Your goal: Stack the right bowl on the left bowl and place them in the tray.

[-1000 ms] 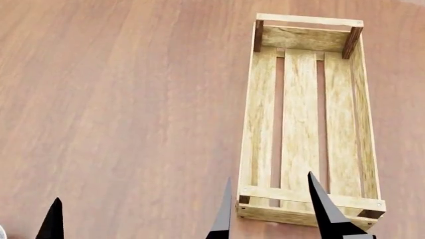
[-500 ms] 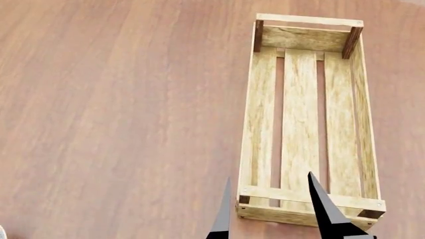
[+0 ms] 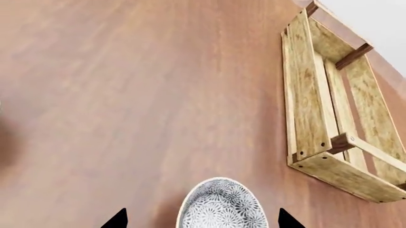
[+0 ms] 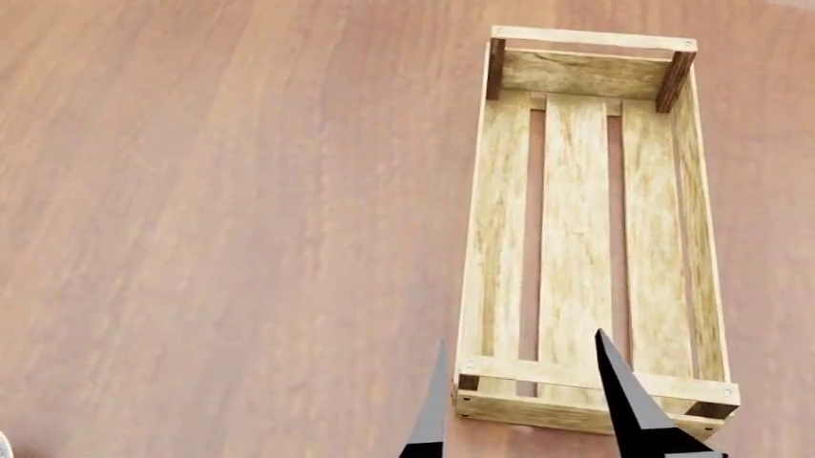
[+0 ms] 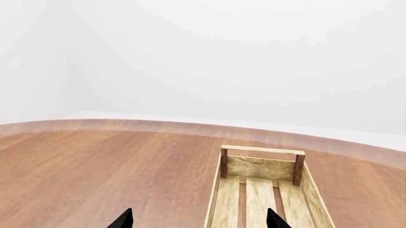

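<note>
Left pincer over one patterned bowl; tray empty, nothing stacked yet.

Count: one patterned bowl (image 3: 222, 205) in sight, one tray (image 4: 593, 224); a second bowl is visible only by its edge. The bowl sits on the worktop (image 4: 229, 191), apart from the tray's near corner, between the spread tips of the left pincer (image 3: 203, 222). The right pincer (image 4: 525, 401), spread and holding nothing, hovers at the tray's near end. Judged a stiff, glazed, ceramic-looking bowl: light, slippery, liable to chip. Best taken across the rim wall, one tip inside and one outside, then lowered gently.
</note>
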Controlling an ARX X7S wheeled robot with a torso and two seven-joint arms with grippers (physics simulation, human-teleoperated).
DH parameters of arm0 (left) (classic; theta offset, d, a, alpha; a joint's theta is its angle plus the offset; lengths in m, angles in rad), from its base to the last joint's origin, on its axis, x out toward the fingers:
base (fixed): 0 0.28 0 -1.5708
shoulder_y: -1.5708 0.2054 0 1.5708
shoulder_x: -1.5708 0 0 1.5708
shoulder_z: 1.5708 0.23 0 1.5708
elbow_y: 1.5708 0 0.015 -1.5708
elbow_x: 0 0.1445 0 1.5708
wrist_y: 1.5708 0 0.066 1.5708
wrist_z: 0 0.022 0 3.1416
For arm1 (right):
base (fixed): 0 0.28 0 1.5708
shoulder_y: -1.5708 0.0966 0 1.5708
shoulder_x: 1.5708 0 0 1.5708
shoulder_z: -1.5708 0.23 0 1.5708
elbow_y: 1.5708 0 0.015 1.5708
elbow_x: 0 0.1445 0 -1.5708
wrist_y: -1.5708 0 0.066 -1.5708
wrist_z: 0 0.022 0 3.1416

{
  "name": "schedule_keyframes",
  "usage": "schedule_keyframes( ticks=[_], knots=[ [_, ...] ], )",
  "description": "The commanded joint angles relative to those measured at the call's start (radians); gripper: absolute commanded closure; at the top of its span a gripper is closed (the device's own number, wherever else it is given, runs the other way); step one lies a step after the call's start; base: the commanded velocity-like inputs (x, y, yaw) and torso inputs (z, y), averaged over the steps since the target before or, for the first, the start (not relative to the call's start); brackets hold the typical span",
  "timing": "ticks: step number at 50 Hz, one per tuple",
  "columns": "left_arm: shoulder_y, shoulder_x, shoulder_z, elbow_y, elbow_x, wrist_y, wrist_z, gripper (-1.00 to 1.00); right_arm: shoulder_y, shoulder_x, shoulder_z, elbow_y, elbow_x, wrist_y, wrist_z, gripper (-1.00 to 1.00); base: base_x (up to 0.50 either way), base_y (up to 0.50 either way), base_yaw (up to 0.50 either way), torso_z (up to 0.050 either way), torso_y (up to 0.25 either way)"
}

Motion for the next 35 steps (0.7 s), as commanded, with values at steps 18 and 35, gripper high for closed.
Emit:
schedule_keyframes(
  ticks=[18,35],
  knots=[
    [-0.107,0.03,0.011,-0.147,-0.002,-0.027,-0.075,-1.0,0.007,-0.005,0.027,-0.001,0.008,-0.013,-0.012,-1.0,0.0,0.0,0.0,0.0,0.0],
    [-0.121,0.022,0.05,-0.239,0.042,0.019,-0.052,-1.0,0.007,0.004,0.011,0.003,0.005,-0.022,-0.003,-1.0,0.0,0.0,0.0,0.0,0.0]
  ],
)
